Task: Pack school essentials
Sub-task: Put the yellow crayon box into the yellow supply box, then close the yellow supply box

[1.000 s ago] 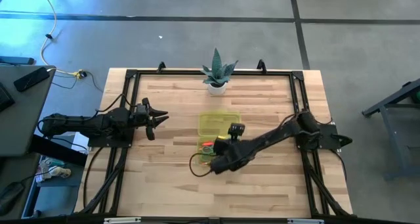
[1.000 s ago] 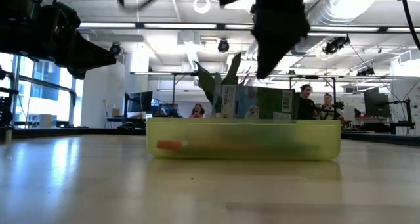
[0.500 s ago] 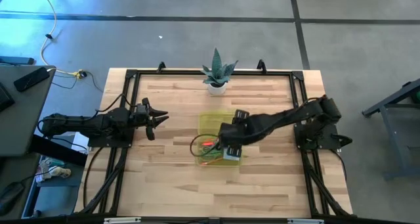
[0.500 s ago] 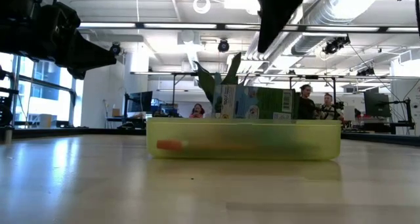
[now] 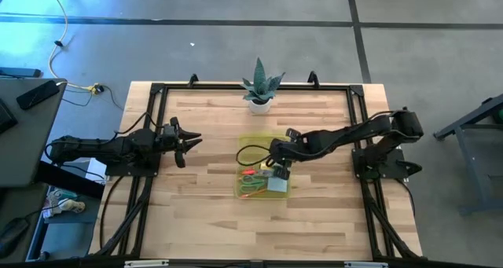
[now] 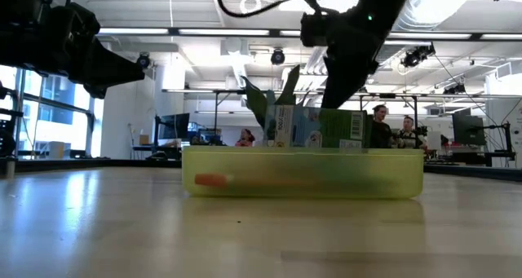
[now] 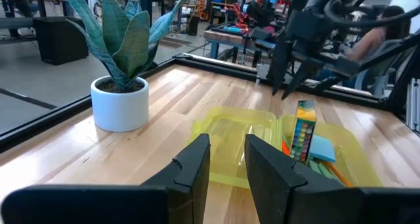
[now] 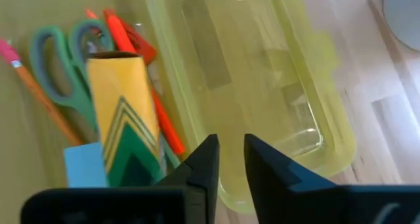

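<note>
left gripper (image 5: 191, 141) | parked at table's left, jaws slightly parted, nothing held || yellow case (image 5: 263, 183) | mid-table, scissors (image 8: 62, 66), crayon box (image 8: 125, 112), note pad (image 8: 85, 165) packed || lid (image 8: 246, 79) | judged light, slick, flexible; best gripped at rim || right gripper (image 8: 226, 159) | over lid, jaws nearly together, nothing held

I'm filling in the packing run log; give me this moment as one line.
stage: items packed | right gripper: over open lid, holding nothing | crayon box: upright in yellow case | left gripper: idle, table's left
</note>
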